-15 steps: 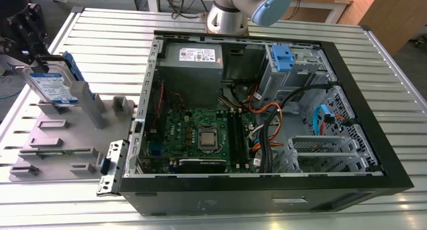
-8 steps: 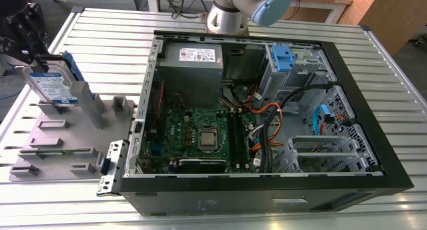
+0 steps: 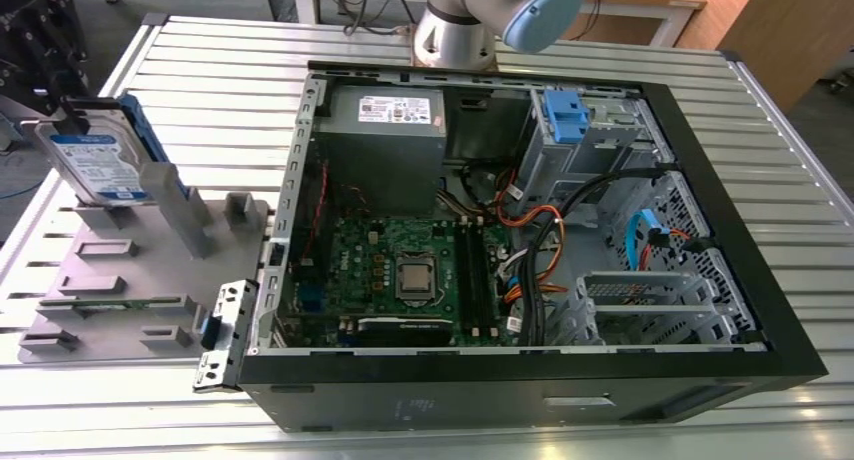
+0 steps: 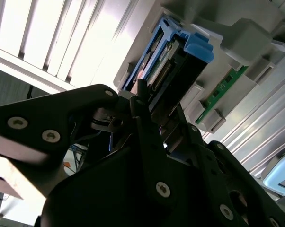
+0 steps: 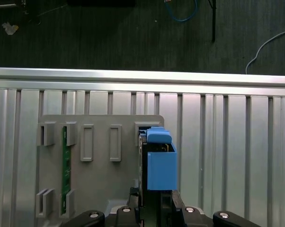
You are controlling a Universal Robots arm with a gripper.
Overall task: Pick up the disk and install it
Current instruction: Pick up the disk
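Observation:
The disk (image 3: 96, 160) stands on edge, tilted, at the far end of the grey fixture plate (image 3: 134, 280) on the exterior view's left. Its white-and-blue label faces the camera and a blue bracket runs along its edges. My black gripper (image 3: 64, 115) sits on its upper end. In the first wrist view the fingers (image 5: 135, 201) flank the disk's blue bracket (image 5: 160, 168), with the gripper (image 5: 154, 203) closed around it. The second wrist view shows the disk (image 4: 180, 61) between the black fingers (image 4: 142, 118), still by the fixture's slot.
An open computer case (image 3: 534, 380) lies on the slatted metal table, with the motherboard, cables, a grey power supply (image 3: 387, 110) and a metal drive cage with a blue clip (image 3: 567, 115). A green memory stick (image 5: 65, 161) sits in the fixture plate. The arm's base (image 3: 461, 30) stands behind the case.

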